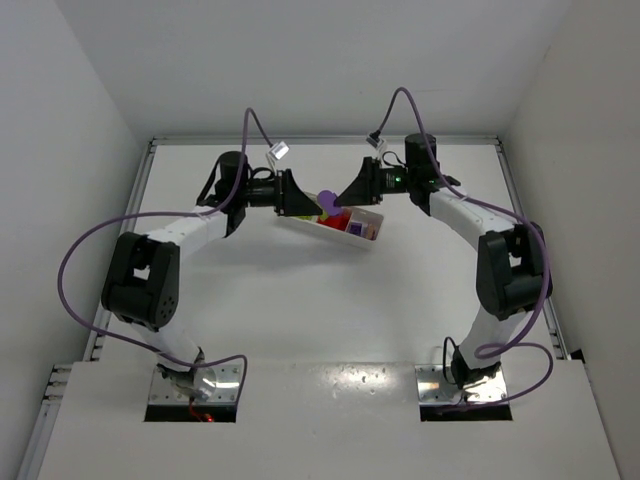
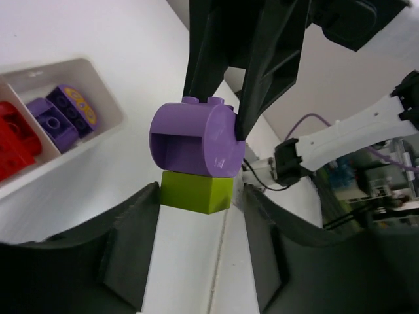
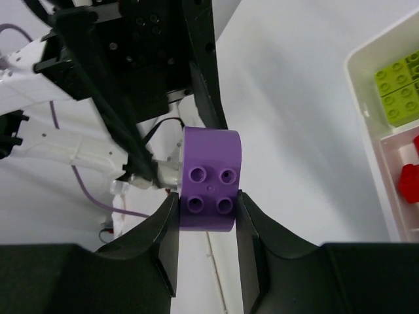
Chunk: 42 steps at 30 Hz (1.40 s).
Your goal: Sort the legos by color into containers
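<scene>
A purple rounded lego (image 3: 211,173) with a yellow-green lego (image 2: 196,191) stuck to it hangs just above the white tray (image 1: 372,226) at the back middle of the table. My right gripper (image 3: 207,203) is shut on the purple lego (image 2: 196,137), fingers pressed against both sides. My left gripper (image 2: 201,190) faces it from the other side. Its fingertips flank the yellow-green lego closely, with a thin gap showing on the right side. In the tray's compartments lie purple legos (image 2: 62,114), red legos (image 2: 13,131) and yellow-green legos (image 3: 398,88).
Both arms meet over the tray's middle. White walls enclose the table on three sides. The right arm's black fingers (image 2: 216,59) fill the upper middle of the left wrist view.
</scene>
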Each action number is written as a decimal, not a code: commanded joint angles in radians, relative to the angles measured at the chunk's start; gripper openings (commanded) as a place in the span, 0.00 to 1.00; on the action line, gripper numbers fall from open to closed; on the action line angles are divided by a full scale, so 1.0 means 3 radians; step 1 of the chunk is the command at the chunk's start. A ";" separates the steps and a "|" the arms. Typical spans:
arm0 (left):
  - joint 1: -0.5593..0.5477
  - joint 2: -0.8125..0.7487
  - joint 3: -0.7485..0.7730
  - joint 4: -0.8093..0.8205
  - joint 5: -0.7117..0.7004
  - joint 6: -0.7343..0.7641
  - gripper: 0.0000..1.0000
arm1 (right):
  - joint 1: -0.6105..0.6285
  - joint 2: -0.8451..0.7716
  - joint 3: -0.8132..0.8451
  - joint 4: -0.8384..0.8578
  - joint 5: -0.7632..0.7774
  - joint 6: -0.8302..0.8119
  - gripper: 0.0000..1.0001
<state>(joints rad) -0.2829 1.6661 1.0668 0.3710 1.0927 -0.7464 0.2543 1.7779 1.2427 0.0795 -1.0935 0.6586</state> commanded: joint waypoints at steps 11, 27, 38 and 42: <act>-0.0034 0.0041 -0.0002 0.0251 0.0417 -0.0034 0.07 | -0.0095 0.0000 0.0148 0.0210 -0.0021 0.0039 0.00; 0.0130 0.0034 0.0440 -0.1517 -0.1631 0.1521 0.10 | -0.0694 -0.0321 -0.0097 -0.0658 0.0372 -0.0884 0.00; -0.0070 0.0792 0.1112 -0.1860 -0.2727 0.1562 0.20 | -0.0694 -0.0629 -0.0302 -0.0996 0.0909 -0.1331 0.00; -0.0100 0.0955 0.1199 -0.1860 -0.2758 0.1593 0.21 | -0.0694 -0.0659 -0.0302 -0.1032 0.1032 -0.1362 0.00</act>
<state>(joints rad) -0.3019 1.9415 1.3739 -0.1864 0.3096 -0.2886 0.0456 1.6310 1.1538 -0.2253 -0.8215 0.2951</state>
